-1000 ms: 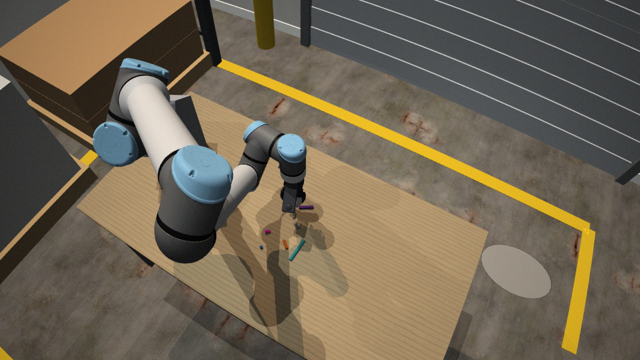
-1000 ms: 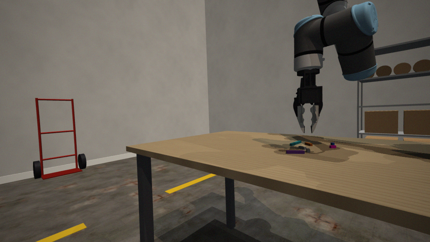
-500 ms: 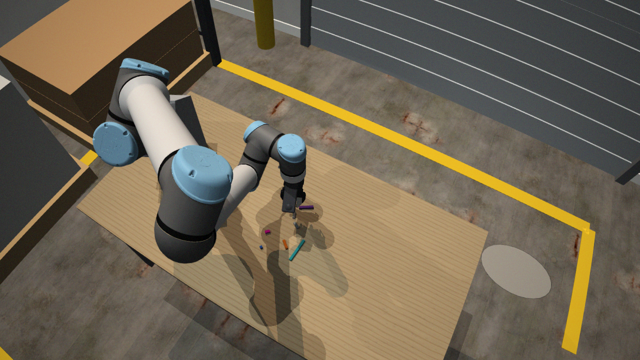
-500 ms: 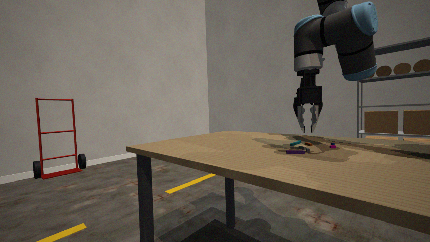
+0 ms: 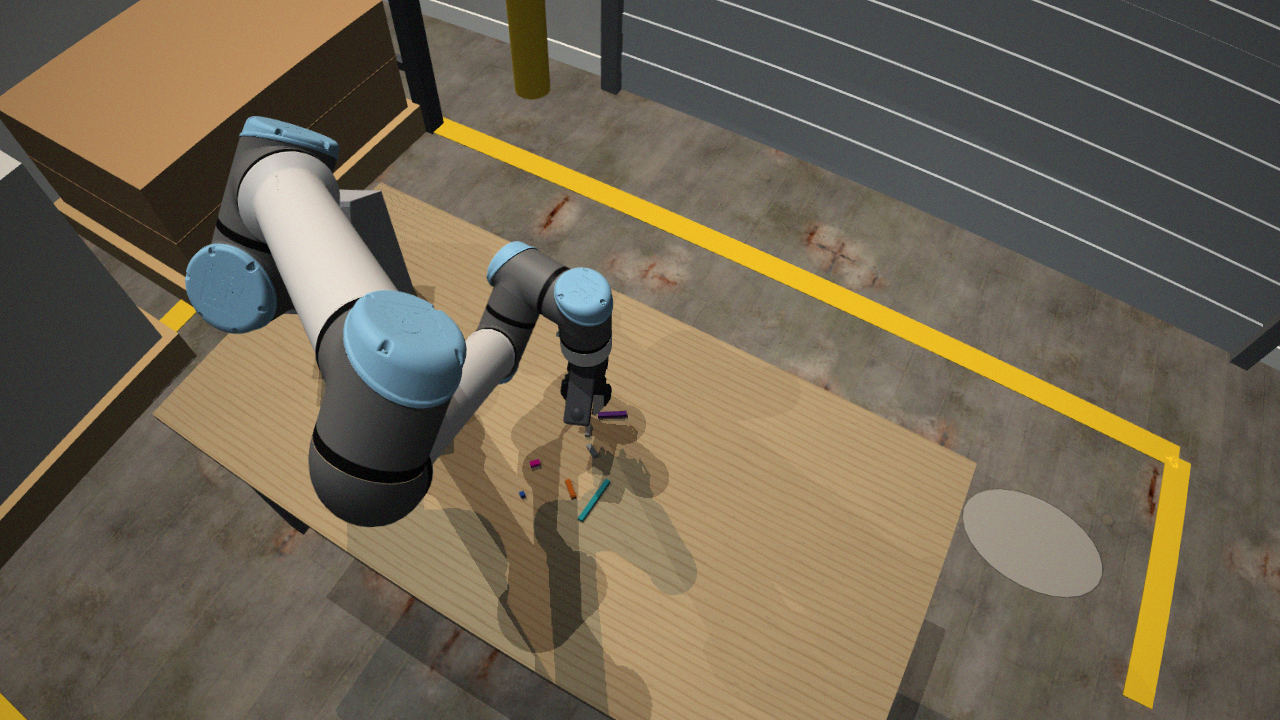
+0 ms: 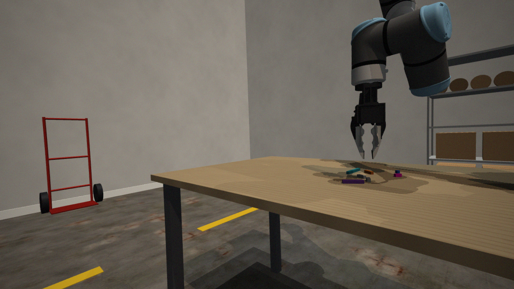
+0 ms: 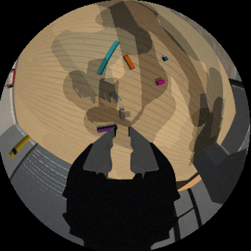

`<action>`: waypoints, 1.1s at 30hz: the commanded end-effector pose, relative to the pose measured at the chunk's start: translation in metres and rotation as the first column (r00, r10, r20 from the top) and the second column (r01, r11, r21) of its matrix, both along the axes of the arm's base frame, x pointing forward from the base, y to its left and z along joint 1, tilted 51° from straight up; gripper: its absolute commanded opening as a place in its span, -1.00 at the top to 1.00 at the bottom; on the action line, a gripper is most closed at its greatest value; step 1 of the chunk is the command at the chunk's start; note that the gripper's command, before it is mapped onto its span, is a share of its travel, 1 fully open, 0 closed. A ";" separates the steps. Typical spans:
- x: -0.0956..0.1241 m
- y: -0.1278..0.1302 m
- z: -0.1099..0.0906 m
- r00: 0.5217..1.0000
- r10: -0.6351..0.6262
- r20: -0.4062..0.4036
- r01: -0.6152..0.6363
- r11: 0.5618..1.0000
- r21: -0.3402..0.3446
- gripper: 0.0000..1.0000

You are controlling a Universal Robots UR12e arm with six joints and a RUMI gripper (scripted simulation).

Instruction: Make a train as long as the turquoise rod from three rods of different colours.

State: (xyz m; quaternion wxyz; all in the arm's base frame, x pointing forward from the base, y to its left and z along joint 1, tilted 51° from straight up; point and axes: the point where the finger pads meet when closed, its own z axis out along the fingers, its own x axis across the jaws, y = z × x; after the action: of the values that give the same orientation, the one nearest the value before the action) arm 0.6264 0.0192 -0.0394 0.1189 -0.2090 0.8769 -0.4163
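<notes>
Going left to right from above, we see the blue rod [image 5: 521, 494] [image 6: 397, 171] [image 7: 165, 58] and the magenta rod [image 5: 535, 463] [image 6: 397, 175] [image 7: 160, 82] lying loose on the table [image 5: 805, 537] [image 6: 251, 186] [image 7: 42, 104]; then the orange rod [image 5: 570, 488] [image 6: 368, 171] [image 7: 129, 62]; then the near grey rod [image 5: 588, 431] [image 6: 368, 179] [image 7: 122, 114] and the far grey rod [image 5: 592, 451] [image 6: 361, 176] [image 7: 116, 97], close but at different angles; then the turquoise rod [image 5: 593, 500] [image 6: 353, 171] [image 7: 109, 57], our measure, slanting beside the orange; and the purple rod [image 5: 612, 414] [image 6: 352, 181] [image 7: 107, 128], near the first grey; our hand [image 5: 578, 415] [image 6: 368, 156] [image 7: 122, 127] is above the table, its tips a narrow gap apart with nothing between them; we have no train yet, and no two rods are joined end to end; by our sum, blue, one grey and purple make the length, so all the joining is left; the spare grey lies close by, and we may need to shift it if we build there; magenta, orange and turquoise must also keep their distance.

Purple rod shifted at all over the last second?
No. In the exterior view, the purple rod keeps its place relative to the table's near edge.
</notes>
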 end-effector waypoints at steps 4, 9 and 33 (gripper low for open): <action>0.001 0.000 -0.001 1.000 0.001 0.000 -0.001 1.000 0.000 0.72; 0.001 -0.002 -0.002 1.000 0.001 0.001 -0.001 1.000 0.000 0.72; 0.012 -0.022 -0.020 1.000 0.001 0.001 -0.001 1.000 0.000 0.72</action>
State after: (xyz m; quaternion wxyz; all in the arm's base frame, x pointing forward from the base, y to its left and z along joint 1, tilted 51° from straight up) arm 0.6361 0.0017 -0.0553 0.1188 -0.2090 0.8769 -0.4162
